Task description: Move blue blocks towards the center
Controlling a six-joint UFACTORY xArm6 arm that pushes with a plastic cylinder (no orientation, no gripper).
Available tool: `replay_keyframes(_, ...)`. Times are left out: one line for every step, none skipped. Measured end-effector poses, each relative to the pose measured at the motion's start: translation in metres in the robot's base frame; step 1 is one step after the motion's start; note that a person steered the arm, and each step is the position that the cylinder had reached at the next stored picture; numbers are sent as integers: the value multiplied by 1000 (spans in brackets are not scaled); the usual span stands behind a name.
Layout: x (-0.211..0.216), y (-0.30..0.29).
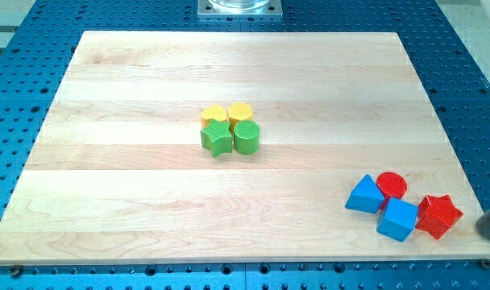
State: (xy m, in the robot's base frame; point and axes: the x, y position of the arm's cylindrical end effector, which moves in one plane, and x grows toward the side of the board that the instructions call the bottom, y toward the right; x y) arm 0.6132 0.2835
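At view's lower right: blue triangular plastic block (364,196), blue cube-shaped plastic block (397,219) touching red plastic cylinder (392,184), red plastic star (438,215). My tip (485,231) just right of star; no claw fitted, state cannot be told. Best approach: circle behind blues, push toward worktop (132,201) centre, avoiding reds.

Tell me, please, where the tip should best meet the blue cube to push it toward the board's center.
No pincer here, so it is a push. Set my tip on the blue cube at its lower-right face and drive up-left. The red star crowds that side, so coming from the view's bottom edge probably works better. The blue triangular block lies just up-left and may ride along.
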Motion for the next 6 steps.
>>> replay_keyframes(2, -53)
replay_keyframes(-4, -120)
replay_keyframes(-28, -125)
replay_keyframes(2, -117)
replay_keyframes(-7, -99)
replay_keyframes(-39, -114)
